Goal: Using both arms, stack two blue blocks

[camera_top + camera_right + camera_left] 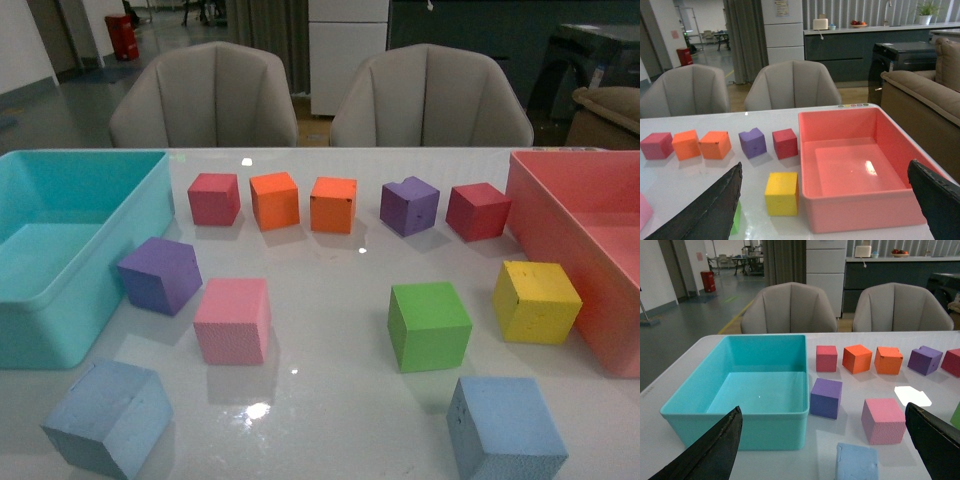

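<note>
Left gripper: fingers spread wide, grasping nothing. Right gripper: likewise splayed and empty. Neither arm visible in the front view.

Left blue block: flat on the white table, well below the left gripper and not between its open fingers, touching neither. Beyond it from the gripper: pink cube, then purple cube. Turquoise bin ahead, on the other finger's side.

Right blue block: also on the table, well apart from the first, with the green cube just past it. Absent from the right wrist view, so its place relative to the right gripper cannot be told. Ahead of that gripper the yellow cube, the pink-red bin and a back row of red, purple and orange cubes.

Progress, as a judgement: nothing done yet. No block grasped, none lifted, no stack. Remaining: close on one blue block, carry it across to the other, set it squarely on top, let go. Probably one arm per block, given the wide gap between them.
</note>
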You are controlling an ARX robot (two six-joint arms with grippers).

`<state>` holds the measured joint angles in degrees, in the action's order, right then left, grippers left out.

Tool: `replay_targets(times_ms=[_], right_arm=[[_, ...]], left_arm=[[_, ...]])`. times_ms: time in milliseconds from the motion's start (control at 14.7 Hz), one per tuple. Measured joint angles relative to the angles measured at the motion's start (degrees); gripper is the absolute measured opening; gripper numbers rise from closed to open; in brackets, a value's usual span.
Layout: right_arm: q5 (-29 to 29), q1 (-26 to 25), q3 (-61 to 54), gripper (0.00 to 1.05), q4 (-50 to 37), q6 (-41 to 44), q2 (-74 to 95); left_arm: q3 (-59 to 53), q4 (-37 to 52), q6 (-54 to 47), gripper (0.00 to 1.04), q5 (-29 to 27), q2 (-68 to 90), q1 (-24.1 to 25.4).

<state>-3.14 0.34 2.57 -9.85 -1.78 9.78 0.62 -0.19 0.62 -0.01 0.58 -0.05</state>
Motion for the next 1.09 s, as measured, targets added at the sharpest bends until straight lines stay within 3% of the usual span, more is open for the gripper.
replay_targets(times_ms=[137,205,410,683,1092], right_arm=[[-0.7,1.8,7.3,0.98,-10.6,-2.7,16.5],[-0.7,3.9,12.2,0.98,-11.8,-4.0,24.1],[-1.1,9.2,23.9,0.98,-2.2,-6.0,46.2],[-1.4,12.5,25.9,0.98,2.2,-7.0,57.5],[-0.9,19.0,25.9,0.98,-0.4,-14.0,75.8]], left_arm=[[0.0,0.0,0.0,0.98,0.0,0.0,0.0],[0.0,0.0,0.0,0.98,0.0,0.0,0.0],[0.0,0.0,0.0,0.98,0.0,0.0,0.0],[0.0,0.0,0.0,0.98,0.0,0.0,0.0],[0.0,0.0,0.0,0.98,0.0,0.0,0.0]])
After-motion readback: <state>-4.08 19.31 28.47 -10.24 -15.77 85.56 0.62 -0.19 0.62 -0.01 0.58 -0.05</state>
